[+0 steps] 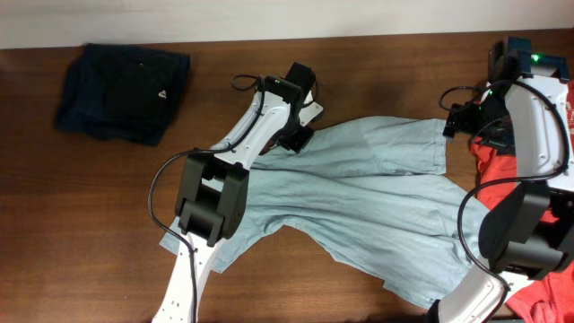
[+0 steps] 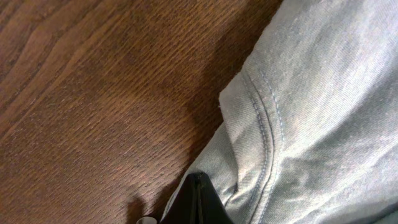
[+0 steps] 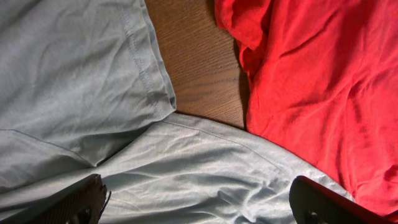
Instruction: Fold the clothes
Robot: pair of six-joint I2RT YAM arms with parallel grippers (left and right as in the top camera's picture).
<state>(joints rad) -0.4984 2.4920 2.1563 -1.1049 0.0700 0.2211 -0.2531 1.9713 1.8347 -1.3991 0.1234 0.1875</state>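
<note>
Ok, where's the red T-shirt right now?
In the overhead view the red T-shirt lies at the far right, partly under the right arm, its edge meeting the blue-grey T-shirt; the right wrist view shows it upper right.

The light is soft and even. The blue shirt point(image 2: 323, 93) throws a dark shadow on the tabletop point(image 2: 93, 93), which shines a little.

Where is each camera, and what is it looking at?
Overhead: above the table, looking down at the blue-grey T-shirt; left arm and right arm show.
Left wrist: on left arm, facing the shirt hem; shut left hand shows.
Right wrist: on right arm, facing that shirt and the red T-shirt; open right hand shows.
Shared: all see the blue-grey T-shirt.
</note>
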